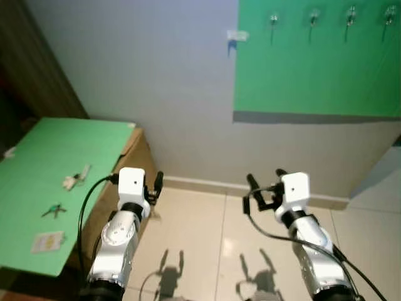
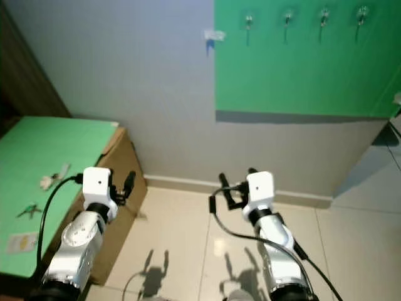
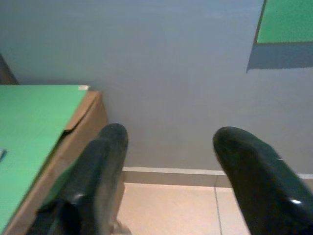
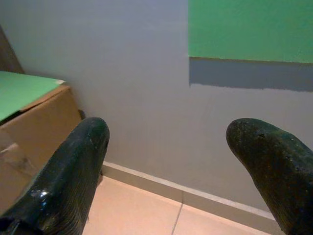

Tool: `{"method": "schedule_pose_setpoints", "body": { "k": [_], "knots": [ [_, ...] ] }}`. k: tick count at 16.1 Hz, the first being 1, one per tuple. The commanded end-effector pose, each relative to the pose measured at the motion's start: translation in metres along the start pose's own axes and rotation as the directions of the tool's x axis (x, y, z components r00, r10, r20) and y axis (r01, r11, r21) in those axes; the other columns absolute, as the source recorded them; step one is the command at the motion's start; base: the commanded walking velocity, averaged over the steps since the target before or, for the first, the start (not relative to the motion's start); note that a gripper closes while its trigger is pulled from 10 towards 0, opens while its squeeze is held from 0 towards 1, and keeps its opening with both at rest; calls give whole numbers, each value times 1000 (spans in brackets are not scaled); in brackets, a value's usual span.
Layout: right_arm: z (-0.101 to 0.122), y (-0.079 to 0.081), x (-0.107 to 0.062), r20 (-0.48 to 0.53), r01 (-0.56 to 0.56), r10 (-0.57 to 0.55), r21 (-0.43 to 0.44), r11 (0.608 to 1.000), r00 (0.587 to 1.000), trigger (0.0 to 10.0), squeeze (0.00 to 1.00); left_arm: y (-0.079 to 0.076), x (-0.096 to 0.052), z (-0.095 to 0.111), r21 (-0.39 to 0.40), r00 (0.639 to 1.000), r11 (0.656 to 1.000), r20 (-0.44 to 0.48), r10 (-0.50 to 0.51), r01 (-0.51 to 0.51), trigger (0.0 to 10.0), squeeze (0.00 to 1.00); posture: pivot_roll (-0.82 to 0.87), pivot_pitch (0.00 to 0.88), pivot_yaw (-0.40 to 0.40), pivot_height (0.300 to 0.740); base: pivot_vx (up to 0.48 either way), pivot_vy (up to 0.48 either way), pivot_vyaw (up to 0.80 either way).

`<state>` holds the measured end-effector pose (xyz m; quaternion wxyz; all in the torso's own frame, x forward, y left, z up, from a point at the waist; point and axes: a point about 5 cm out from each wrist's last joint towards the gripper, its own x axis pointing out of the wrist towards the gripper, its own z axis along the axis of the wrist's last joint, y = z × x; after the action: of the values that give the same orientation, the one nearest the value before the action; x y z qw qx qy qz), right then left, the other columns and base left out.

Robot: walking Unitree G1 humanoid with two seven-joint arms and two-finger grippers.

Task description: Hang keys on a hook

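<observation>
Left eye view: the robot faces a grey wall over pale floor tiles, both arms raised in front of it.
Green wall panel: upper right of the wall, with a row of four hooks along its top edge, all bare.
Green-topped surface: on the robot's left, laid over a cardboard box that stands against the wall.
Left gripper: beside the surface's right edge, near its far corner; fingers spread wide, nothing between them.
Right gripper: over the floor, aimed at the wall below the panel; fingers equally wide apart and empty.
Keys: a small dark bunch on the surface, toward its near right corner.
White tagged item: just beyond the keys; possibly a second key set, too small to tell.
Card: at the surface's near edge.
Step in hand: probably the approach to pick up the keys.
Doing it well: turn left toward the surface, bring the left gripper down over the bunch and close on the ring rather than the blades, so a loop hangs free for the hook.
</observation>
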<state>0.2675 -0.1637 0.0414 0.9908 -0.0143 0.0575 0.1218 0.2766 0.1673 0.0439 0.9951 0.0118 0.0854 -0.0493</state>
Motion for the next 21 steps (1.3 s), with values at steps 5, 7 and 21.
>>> {"method": "schedule_pose_setpoints", "body": {
  "k": [5, 7, 21],
  "knots": [
    [-6, -5, -9, -12, 30, -29, 16, 999, 999, 10000, 1000, -5, -5, -1, 19, 999, 999, 8, -46, 45, 10000, 1000, -239, 6, 113, 717, 0, 0, 0],
    [-3, -9, -10, 21, 81, -81, -15, 997, 997, 10000, 1000, -7, -4, 3, -12, 996, 997, 27, -81, 82, 10000, 1000, -246, 0, 124, 717, 0, 0, 0],
    [-13, -17, -28, -17, 140, -140, 1, 990, 990, 10000, 0, 0, -23, 12, 15, 995, 998, 80, -65, 64, 10000, 0, -220, 5, 122, 717, 189, 0, 0]
  ]
}}
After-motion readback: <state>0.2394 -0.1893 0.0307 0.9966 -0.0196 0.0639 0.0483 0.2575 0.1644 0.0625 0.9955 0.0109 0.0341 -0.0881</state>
